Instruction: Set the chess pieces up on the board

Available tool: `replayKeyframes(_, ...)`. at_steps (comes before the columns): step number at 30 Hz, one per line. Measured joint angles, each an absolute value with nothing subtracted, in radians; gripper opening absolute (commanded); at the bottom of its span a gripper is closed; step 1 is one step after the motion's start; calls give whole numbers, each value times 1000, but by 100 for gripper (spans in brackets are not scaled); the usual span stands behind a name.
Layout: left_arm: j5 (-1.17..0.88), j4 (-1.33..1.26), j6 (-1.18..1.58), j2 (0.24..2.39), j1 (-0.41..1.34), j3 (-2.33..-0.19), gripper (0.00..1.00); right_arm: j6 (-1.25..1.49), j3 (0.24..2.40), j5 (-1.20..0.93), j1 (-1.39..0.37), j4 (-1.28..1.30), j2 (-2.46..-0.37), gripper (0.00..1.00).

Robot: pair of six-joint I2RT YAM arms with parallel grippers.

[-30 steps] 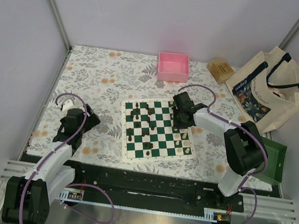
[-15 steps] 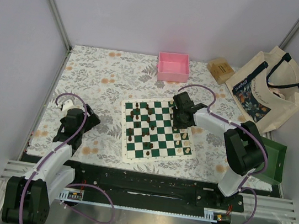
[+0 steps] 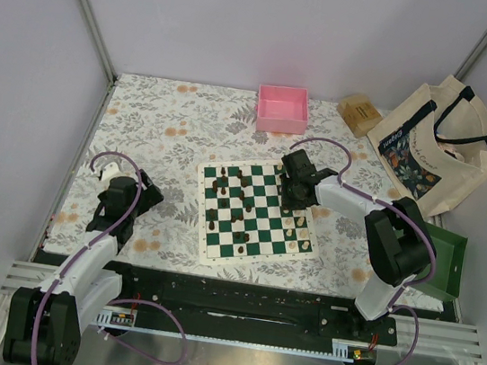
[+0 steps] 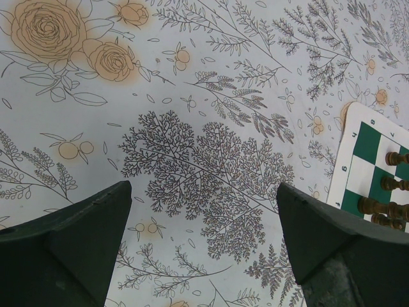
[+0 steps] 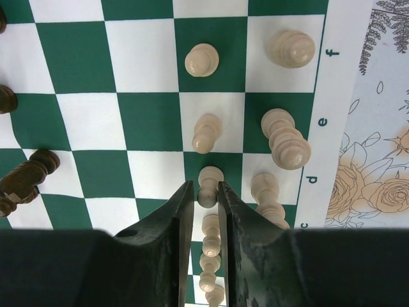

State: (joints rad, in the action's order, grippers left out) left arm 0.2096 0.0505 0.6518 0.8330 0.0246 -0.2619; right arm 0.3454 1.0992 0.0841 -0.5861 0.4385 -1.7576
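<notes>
The right claw (image 5: pixel 204 183) sits low over the board (image 5: pixel 144 45), at the bottom centre of its wrist view. Its fingers (image 5: pixel 172 224) are drawn almost together, leaving a thin slit. A cream piece (image 5: pixel 209 187) stands at the tips and more cream shows down the slit. I cannot tell whether the pads press on it.

Above the tips stand a cream pawn (image 5: pixel 206 133) and another (image 5: pixel 201 59). Three taller cream pieces (image 5: pixel 284 137) line the right column by the lettered border. Dark pieces (image 5: pixel 25 176) show at the left edge of that view.

In the top view the board lies at mid-frame, slightly turned. Dark pieces (image 3: pixel 231 174) stand mostly on its left and upper part, cream pieces (image 3: pixel 301 238) at its lower right. The right claw is over its upper right part.

The left claw (image 4: pixel 201 192) is spread wide with nothing in it, over the cloth (image 4: pixel 204 166) left of the board. The board's corner with four dark pieces shows at the right edge of its view.

A pink tray (image 3: pixel 282 108) sits at upper centre, a wood block (image 3: pixel 359 113) and a bag (image 3: pixel 435 141) at upper right, and a green tray (image 3: pixel 446 261) at the right edge.
</notes>
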Motion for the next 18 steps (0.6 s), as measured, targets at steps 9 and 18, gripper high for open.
replayKeyframes(9,210,51,652,833,25,-262,99,331,1114,74,-586,453,-1757,35)
replayKeyframes(18,210,51,652,833,25,-262,99,325,1123,62,-586,461,-1755,30)
